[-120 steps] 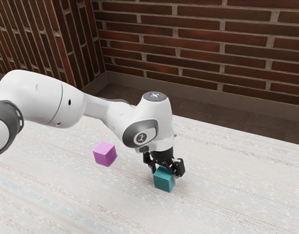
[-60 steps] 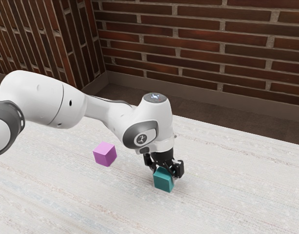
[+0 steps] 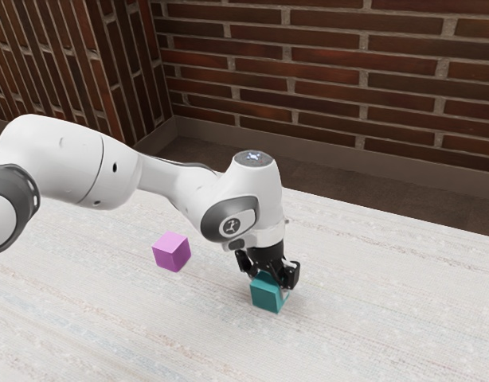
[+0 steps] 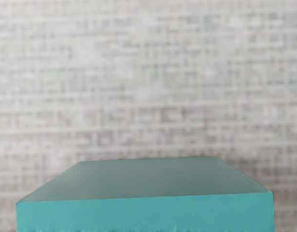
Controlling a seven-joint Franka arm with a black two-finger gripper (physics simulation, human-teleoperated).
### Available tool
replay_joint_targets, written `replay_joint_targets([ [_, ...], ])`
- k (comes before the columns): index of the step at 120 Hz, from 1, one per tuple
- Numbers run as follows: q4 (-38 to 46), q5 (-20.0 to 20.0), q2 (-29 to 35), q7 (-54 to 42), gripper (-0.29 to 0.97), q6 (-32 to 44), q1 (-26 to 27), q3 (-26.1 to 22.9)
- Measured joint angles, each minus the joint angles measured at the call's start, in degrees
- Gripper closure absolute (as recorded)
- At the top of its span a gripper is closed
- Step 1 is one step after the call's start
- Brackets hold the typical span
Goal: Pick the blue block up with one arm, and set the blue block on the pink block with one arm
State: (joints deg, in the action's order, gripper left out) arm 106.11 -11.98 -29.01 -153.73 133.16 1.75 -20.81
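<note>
The blue block (image 3: 266,298), teal in colour, sits on the pale table (image 3: 388,318) near the middle of the exterior view. My gripper (image 3: 268,279) is directly over it, pointing down, and its two black fingers press the block's upper part from two sides, so it is shut on the block. The block still rests on the table. In the wrist view the blue block (image 4: 148,198) looms large just under my hand. The pink block (image 3: 171,251) sits on the table, apart from the blue one, toward the exterior view's left.
A brick wall (image 3: 324,72) runs behind the table and along the exterior view's left. My white arm (image 3: 109,175) reaches in from the left, above the pink block's side of the table.
My fingers have drawn closer together around the blue block's top over the last second. The arm and both blocks have stayed nearly still.
</note>
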Motion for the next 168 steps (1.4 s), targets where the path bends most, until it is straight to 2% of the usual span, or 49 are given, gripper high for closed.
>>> replay_joint_targets([
  [30,0.29,0.18,3.81,0.41,0.30,-0.93,-0.06,0.06],
  [57,6.93,-0.02,13.08,0.52,0.30,-2.02,-0.52,6.17],
  [82,7.80,-0.53,14.94,-0.48,0.30,-2.16,-1.55,11.01],
  [116,11.02,-5.60,17.82,-3.61,0.30,-1.55,-7.39,11.37],
  [132,11.87,-6.77,18.14,-5.21,0.30,-0.40,-9.83,11.25],
  [168,12.63,1.30,18.46,-11.80,0.30,2.71,-12.91,11.06],
])
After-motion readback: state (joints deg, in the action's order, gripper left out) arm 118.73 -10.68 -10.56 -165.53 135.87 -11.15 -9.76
